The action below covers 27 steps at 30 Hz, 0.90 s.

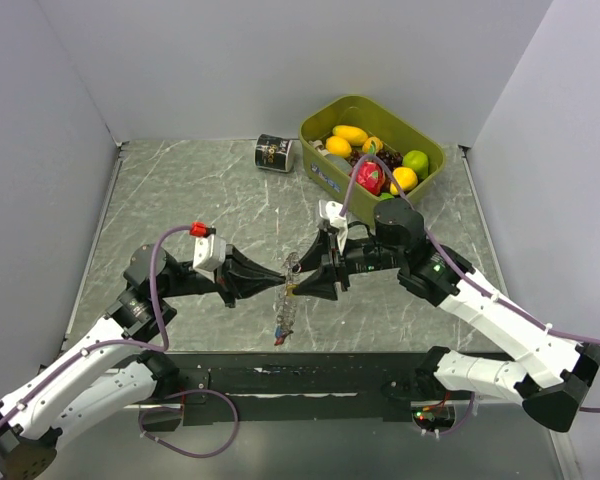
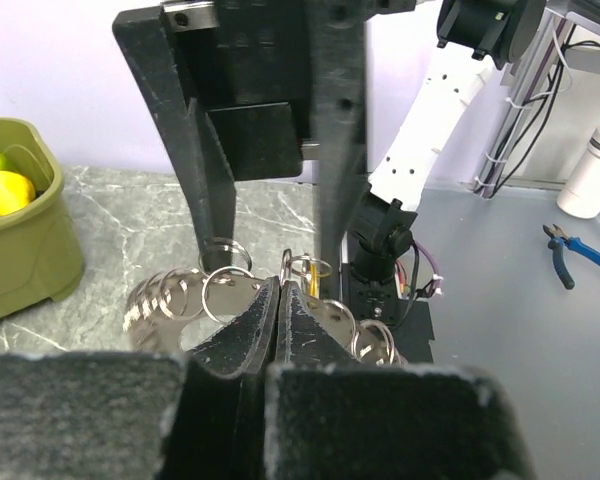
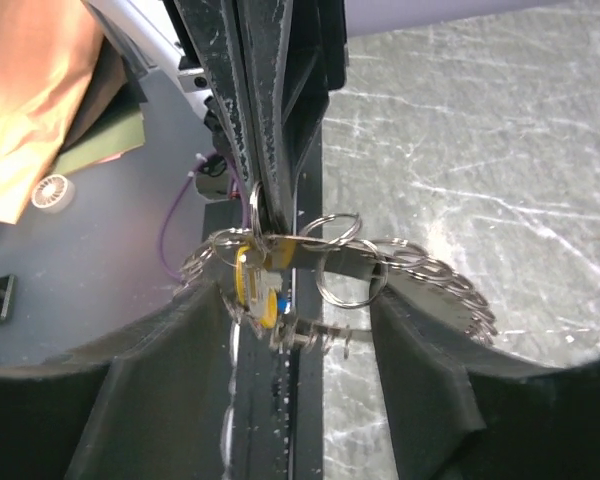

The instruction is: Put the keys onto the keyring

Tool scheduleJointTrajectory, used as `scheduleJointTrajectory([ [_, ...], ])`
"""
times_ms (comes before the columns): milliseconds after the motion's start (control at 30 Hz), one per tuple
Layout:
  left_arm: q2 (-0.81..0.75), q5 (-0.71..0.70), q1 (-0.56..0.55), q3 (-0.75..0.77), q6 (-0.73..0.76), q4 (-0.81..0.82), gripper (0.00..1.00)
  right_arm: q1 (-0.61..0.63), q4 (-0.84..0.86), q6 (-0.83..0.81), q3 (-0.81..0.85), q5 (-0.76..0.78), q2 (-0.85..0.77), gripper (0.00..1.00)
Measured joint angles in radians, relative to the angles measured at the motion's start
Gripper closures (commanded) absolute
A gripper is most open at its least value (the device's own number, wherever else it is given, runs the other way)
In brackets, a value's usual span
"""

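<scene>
Where the two arms meet at the middle of the top view, the left gripper and the right gripper stand tip to tip over the marbled table. The left gripper's jaws are pressed fully together. In its own wrist view they pinch the keyring, a chain of silvery loops that fans out to the lower left and lower right of the closed tips.

In the right wrist view, the right gripper's fingers sit wide apart at the bottom of the frame, with the keyring arching between and over them. They stand close to the loops, but I cannot tell whether they touch.

The keys hang in the gap between those fingers, just under the left gripper's tips. One with a yellow tag is plain, with a spot of blue beside it. In the top view a strand of metal dangles from the meeting point toward the bottom of the frame, with a red bit at its lower end.

A green bin of fruit sits at upper right, with a black can lying just left of it.
</scene>
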Motion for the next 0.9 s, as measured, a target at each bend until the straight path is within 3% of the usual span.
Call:
scheduleJointTrajectory([
  [200, 0.001, 0.002, 0.0, 0.0, -0.002, 0.001, 0.99, -0.002, 0.014, 0.023, 0.001, -0.028, 0.02, 0.93],
  [300, -0.004, -0.013, 0.006, 0.0, -0.001, 0.001, 0.99, -0.005, 0.004, 0.03, 0.001, -0.053, 0.024, 1.0],
  [900, -0.01, -0.025, 0.006, 0.0, -0.003, 0.012, 0.99, -0.004, -0.002, 0.015, 0.006, -0.089, 0.055, 1.0],
])
